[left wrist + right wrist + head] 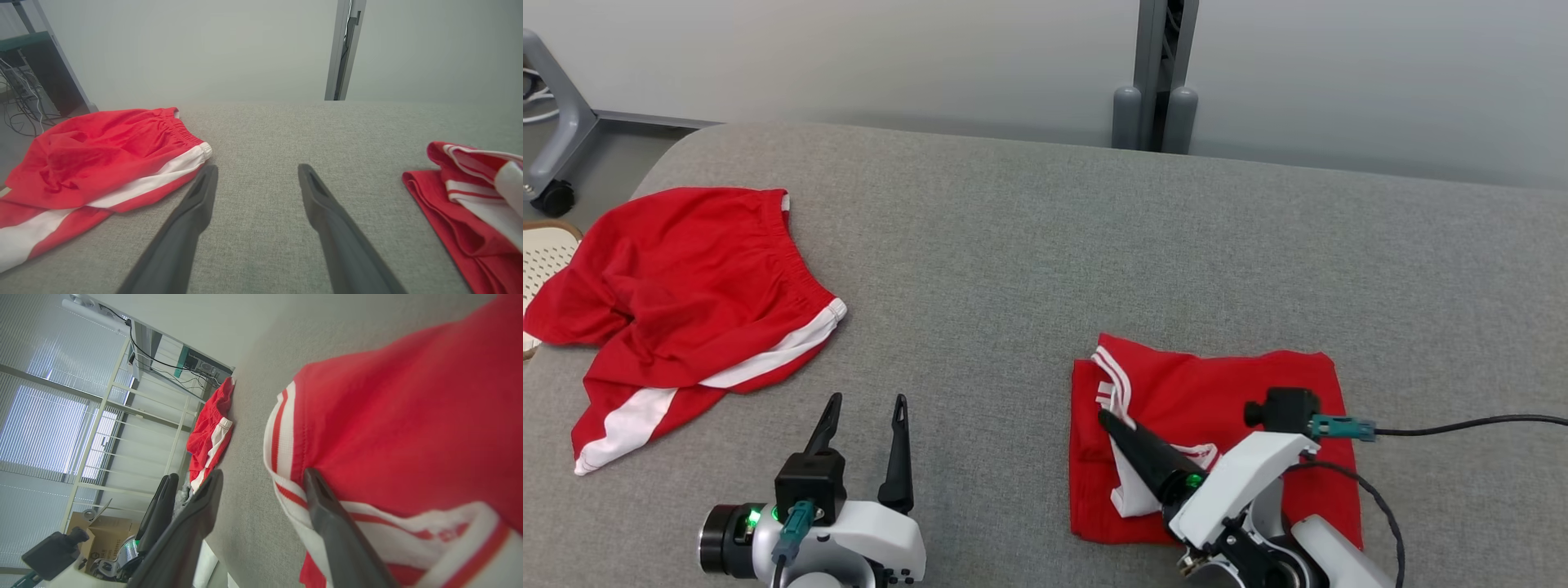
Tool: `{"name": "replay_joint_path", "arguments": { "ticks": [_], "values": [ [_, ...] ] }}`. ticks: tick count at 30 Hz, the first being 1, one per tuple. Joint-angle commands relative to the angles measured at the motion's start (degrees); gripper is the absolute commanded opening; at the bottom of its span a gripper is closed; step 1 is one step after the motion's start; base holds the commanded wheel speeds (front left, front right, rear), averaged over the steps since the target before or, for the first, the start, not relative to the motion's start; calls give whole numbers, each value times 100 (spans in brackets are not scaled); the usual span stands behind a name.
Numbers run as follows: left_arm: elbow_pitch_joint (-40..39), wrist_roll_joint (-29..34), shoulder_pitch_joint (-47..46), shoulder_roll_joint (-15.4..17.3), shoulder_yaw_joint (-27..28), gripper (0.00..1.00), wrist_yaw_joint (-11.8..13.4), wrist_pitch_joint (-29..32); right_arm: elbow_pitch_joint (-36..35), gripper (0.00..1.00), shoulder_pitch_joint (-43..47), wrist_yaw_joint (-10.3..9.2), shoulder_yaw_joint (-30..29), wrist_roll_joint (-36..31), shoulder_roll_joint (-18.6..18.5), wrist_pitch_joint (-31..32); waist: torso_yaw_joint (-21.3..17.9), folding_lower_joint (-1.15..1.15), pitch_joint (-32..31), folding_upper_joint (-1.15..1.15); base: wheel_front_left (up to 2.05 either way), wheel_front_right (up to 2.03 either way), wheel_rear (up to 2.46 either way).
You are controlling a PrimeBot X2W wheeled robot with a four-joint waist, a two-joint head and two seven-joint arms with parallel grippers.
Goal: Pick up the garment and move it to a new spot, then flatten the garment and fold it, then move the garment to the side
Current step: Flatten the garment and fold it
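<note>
Right gripper [263, 477] spread apart, one finger [335, 526] lying on the folded red garment [1225, 384]. Left gripper [866, 404] spread, empty, shorts [686, 286] to its left.

Bare surface [980, 269] between shorts [686, 278] (crumpled) and folded garment [1225, 384].

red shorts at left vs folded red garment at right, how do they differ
The shorts lie crumpled and spread wide; the folded garment is a compact, flat rectangle. The shorts show a broad white side band; the folded garment shows thin white stripes. Both are red and white.
</note>
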Motion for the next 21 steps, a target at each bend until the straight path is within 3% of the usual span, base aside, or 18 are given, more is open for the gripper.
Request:
{"name": "replay_joint_path", "arguments": {
  "ticks": [1, 7, 14, 18, 21],
  "values": [
    [22, -35, -90, 21, 6, 100, 39, -25, -106, 100, 5, 13, 97, 95, -20, 86, 0, 0, -28, 0, 0, 0, 0],
    [41, -17, -24, 20, 71, 100, 53, -24, -463, 100, 97, 13, 433, 392, -26, 248, -105, 0, -187, 0, 0, 0, 0],
    [54, 45, 71, 21, 142, 100, 14, -24, -779, 100, -49, 13, 283, 403, -23, 78, -277, 0, -363, 0, 0, 0, 0],
    [49, 84, 111, 19, 194, 100, -5, -25, -995, 100, -151, 13, 67, 220, -35, 3, -363, 0, -426, 0, 0, 0, 0],
    [35, 104, 151, 22, 242, 100, -15, -24, -1278, 100, -322, 13, -186, -364, -293, -254, -463, 0, -493, 0, 0, 0, 0]
  ]
}}
